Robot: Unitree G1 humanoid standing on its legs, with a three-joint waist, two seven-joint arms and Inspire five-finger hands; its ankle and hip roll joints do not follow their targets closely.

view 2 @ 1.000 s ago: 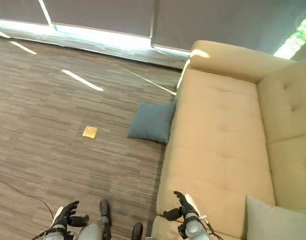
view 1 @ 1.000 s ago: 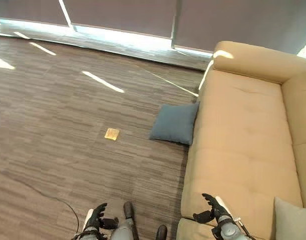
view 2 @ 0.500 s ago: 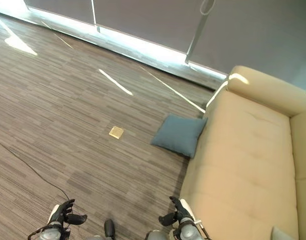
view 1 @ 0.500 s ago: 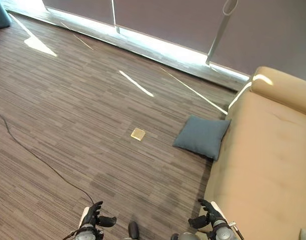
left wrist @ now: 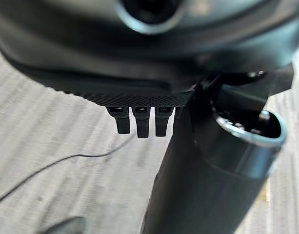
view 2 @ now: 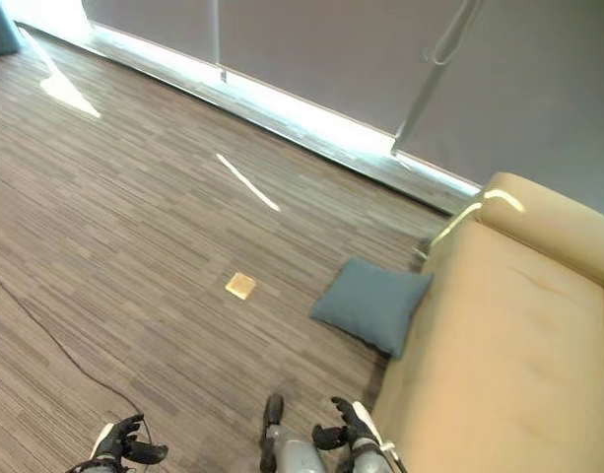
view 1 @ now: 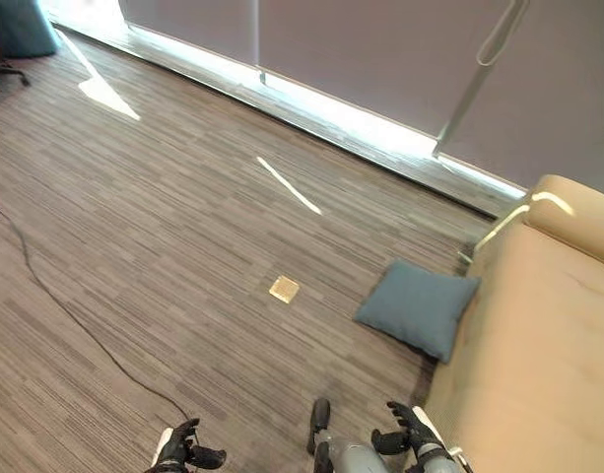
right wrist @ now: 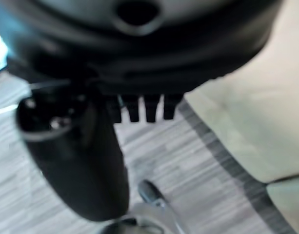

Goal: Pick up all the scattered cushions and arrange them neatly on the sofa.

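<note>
A blue-grey cushion [view 1: 418, 307] lies flat on the wood-pattern floor, its right corner against the front of the tan sofa [view 1: 538, 345]. My left hand [view 1: 183, 456] hangs low at the bottom edge, open and holding nothing, far from the cushion. My right hand [view 1: 408, 437] hangs near the sofa's front, open and holding nothing, well short of the cushion [view 2: 372, 303]. In the right wrist view the sofa's tan edge [right wrist: 247, 122] shows past the fingers [right wrist: 139, 108].
A small tan square plate [view 1: 284, 289] is set in the floor left of the cushion. Grey roller blinds [view 1: 380, 49] hang along the far wall above a bright strip. A dark teal object [view 1: 16, 25] stands at the far left corner.
The camera has swung left: the sofa slid toward the right edge and more floor shows. The light cushion on the sofa left the picture. Both hands stayed low and open.
</note>
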